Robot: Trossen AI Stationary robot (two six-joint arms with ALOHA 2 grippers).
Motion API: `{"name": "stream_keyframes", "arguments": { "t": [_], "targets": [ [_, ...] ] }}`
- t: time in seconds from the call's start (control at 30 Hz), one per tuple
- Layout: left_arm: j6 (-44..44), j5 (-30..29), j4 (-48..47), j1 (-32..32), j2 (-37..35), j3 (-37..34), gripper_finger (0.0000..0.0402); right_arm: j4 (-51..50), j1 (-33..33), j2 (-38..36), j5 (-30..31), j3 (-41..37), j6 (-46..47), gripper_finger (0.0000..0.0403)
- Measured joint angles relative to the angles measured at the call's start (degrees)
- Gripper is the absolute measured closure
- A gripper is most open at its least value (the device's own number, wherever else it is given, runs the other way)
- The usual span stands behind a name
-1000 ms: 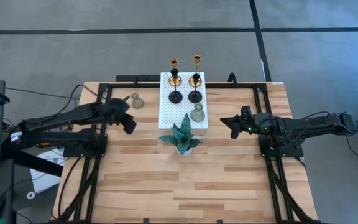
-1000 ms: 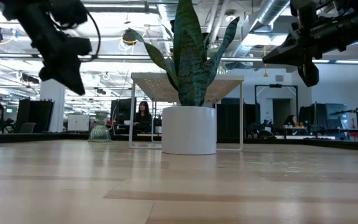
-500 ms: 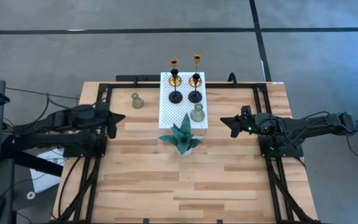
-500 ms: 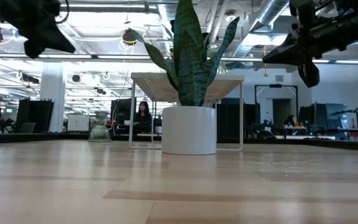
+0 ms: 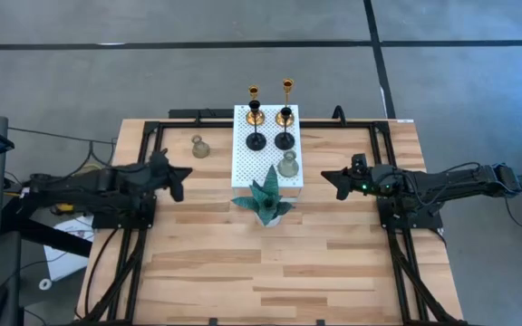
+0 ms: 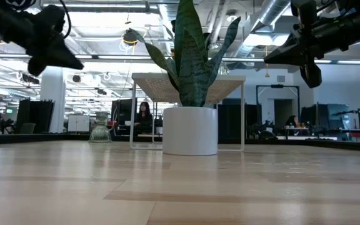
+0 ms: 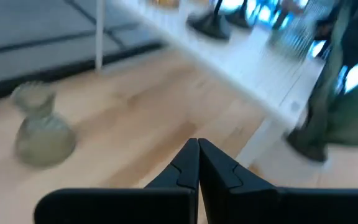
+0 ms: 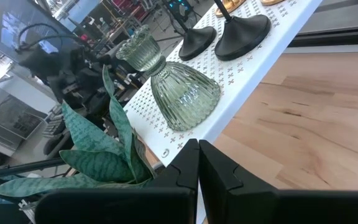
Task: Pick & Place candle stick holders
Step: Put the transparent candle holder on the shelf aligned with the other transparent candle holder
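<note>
Five holders on board at table's far middle; sixth holder on table left of board; plant ornament at board's near edge.

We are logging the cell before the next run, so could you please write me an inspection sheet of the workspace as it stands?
Surface: wooden table, white board at the far middle.
Job's things: five holders on the board, two gold, two black, one green holder; second green holder stands on the wood, left of the board.
Clutter: teal plant at the board's near edge.
Grippers: left gripper shut, empty, raised; right gripper shut, empty, raised.
Cables: along both arms and off the table's left side.
Surroundings: people in the room behind.
</note>
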Motion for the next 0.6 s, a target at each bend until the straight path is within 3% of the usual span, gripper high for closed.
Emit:
{"name": "stream_keyframes", "arguments": {
  "t": [0.13, 0.37, 0.5, 0.6],
  "targets": [
    [5.97, -5.45, 14.97, -3.92, 5.06, 0.00, 0.0399, 0.00, -0.04, 0.00, 0.02, 0.00, 0.00, 0.0403],
    [7.51, -12.29, 20.40, -13.42, 14.25, 1.53, 0.0399, 0.00, -0.04, 0.01, 0.00, 0.00, 0.00, 0.0403],
    [5.23, -26.54, 20.73, -24.34, 19.42, 2.82, 0.0399, 0.00, -0.02, 0.00, 0.00, 0.00, 0.00, 0.0403],
    [1.42, -44.07, 20.73, -34.39, 23.58, 2.96, 0.0399, 0.00, -0.02, 0.01, -0.02, 0.01, 0.00, 0.0403]
  ]
}}
